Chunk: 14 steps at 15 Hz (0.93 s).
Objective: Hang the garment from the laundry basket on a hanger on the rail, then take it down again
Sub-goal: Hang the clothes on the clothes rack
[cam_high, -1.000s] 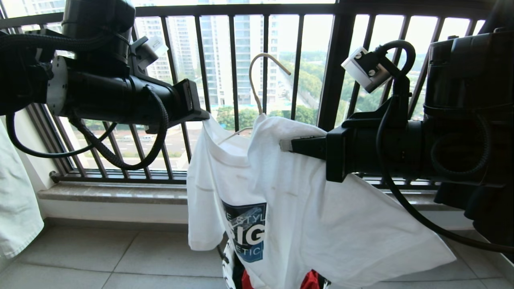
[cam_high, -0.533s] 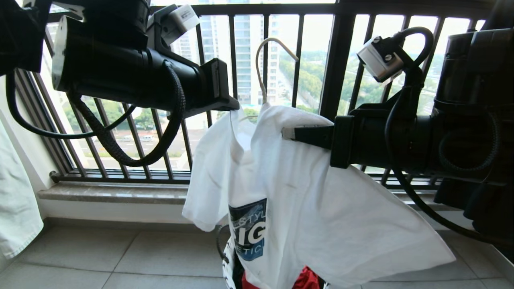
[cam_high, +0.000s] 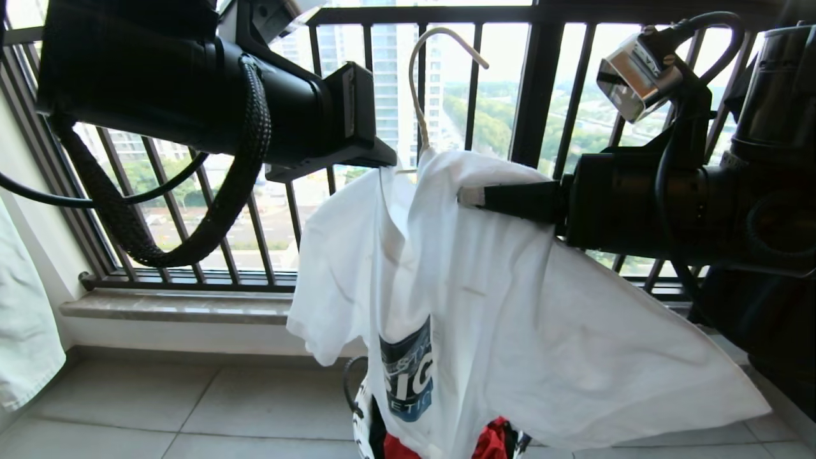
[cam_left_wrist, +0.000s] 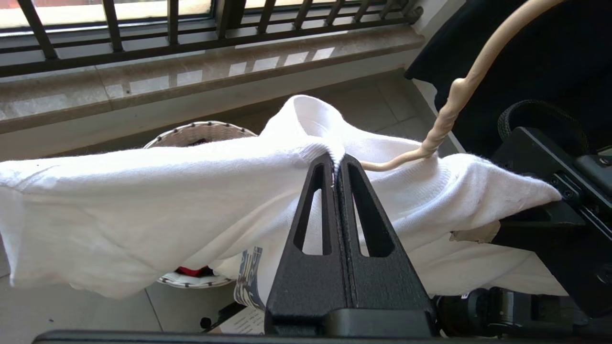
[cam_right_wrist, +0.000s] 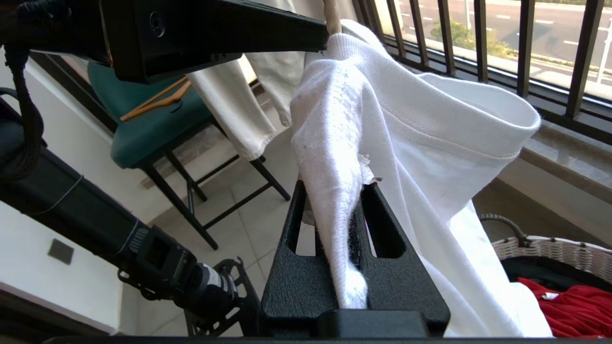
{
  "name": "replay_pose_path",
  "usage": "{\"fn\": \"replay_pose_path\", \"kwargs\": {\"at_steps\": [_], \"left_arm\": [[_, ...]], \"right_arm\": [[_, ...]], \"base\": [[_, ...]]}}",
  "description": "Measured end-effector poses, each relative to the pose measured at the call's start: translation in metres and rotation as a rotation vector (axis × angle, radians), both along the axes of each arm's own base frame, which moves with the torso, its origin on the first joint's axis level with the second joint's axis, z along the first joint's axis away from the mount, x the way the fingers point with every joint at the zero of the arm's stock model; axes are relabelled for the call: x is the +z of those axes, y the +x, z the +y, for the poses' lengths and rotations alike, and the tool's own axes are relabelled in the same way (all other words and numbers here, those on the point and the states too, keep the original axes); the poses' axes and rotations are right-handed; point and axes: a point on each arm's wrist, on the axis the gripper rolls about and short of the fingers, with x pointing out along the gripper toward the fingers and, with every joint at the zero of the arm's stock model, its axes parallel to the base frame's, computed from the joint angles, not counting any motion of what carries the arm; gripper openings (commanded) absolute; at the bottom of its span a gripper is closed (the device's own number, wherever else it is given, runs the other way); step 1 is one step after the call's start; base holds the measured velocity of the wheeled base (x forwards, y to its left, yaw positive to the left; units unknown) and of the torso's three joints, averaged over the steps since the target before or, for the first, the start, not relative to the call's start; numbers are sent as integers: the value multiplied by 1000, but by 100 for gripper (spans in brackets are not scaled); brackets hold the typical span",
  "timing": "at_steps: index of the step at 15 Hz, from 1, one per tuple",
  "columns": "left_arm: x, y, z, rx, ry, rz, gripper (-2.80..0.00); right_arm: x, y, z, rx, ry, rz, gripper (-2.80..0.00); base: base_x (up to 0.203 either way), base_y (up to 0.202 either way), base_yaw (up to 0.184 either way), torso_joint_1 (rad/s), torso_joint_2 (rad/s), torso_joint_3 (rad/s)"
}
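**White T-shirt held aloft between our two grippers**

Behind everything, the black barred window railing (cam_high: 510, 95) is filling the upper half of the head view, with tower blocks and trees showing beyond it, and a stone sill and pale floor tiles (cam_high: 191, 408) running along the bottom.

We are holding the garment (cam_high: 484, 319) up in the centre of the frame, a white T-shirt with its dark blue chest logo (cam_high: 408, 376) hanging low in the middle. Our left gripper (cam_left_wrist: 335, 160) is reaching in from the upper left of the head view; its fingers (cam_left_wrist: 311, 210) are pressed tight together, pinching the ribbed collar edge just beside the wire. Our right gripper (cam_right_wrist: 334, 191) is coming in from the right edge at mid height; its fingers (cam_right_wrist: 382, 224) are closed almost fully on a bunched fold of the shirt's shoulder fabric.

We are seeing the hanger (cam_high: 421, 83) sitting inside the neck opening, its cream hook rising above the collar near the top centre and curving over to the right, touching nothing.

At the bottom centre, the laundry basket (cam_right_wrist: 550, 251) is standing on the floor directly under the shirt, with something red (cam_right_wrist: 573, 306) and something black inside it. A pale garment (cam_high: 25, 319) is hanging at the left edge, and in the right wrist view a green chair (cam_right_wrist: 153, 119) is standing at the left.
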Motion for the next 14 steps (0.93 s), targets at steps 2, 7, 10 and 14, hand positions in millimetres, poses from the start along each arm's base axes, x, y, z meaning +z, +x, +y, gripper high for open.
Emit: {"fn": "replay_pose_path", "kwargs": {"at_steps": [2, 7, 10, 14], "left_arm": [[4, -7, -1, -20, -9, -11, -280], [17, -26, -8, -85, -45, -49, -280], [22, -28, -8, -90, -59, -67, -280], [17, -27, -11, -88, -45, -54, -280]], "right_arm": [[5, 0, -2, 4, 33, -10, -280], [9, 1, -9, 122, 108, 82, -280], [4, 6, -7, 118, 101, 96, -280], [0, 14, -3, 116, 105, 94, -280]], "base": [[0, 0, 0, 0, 0, 0], [0, 0, 0, 0, 0, 0], [0, 0, 0, 0, 0, 0], [0, 0, 0, 0, 0, 0]]}}
